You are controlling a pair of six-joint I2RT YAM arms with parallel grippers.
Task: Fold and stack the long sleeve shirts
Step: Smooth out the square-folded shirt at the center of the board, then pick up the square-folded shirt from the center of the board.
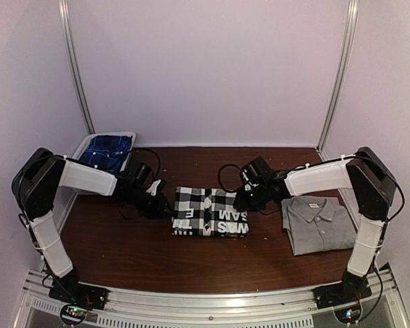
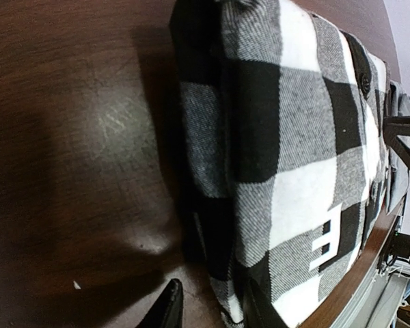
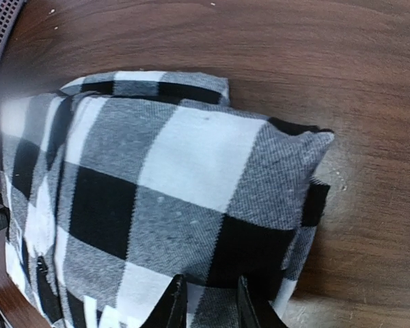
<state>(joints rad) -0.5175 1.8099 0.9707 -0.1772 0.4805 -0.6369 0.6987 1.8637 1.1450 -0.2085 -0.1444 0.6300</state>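
Left tool [image 2: 215, 307] and right tool [image 3: 210, 301] straddle opposite ends of the folded check flannel shirt [image 2: 294, 171], jaws partly open; whether either grips cannot be told. A snagged layer could pull the fold apart before it reaches the grey collared shirt [image 1: 319, 222] beyond the right tool.

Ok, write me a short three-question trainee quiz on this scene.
1. True or false: the grey shirt lies stacked on the checked flannel shirt.
2. What is in the white bin at the back left? A. blue cloth B. red towel C. yellow socks
3. Name the shirt that the left pincer and the right pincer flank.
Key: 1 false; 2 A; 3 the checked flannel shirt.
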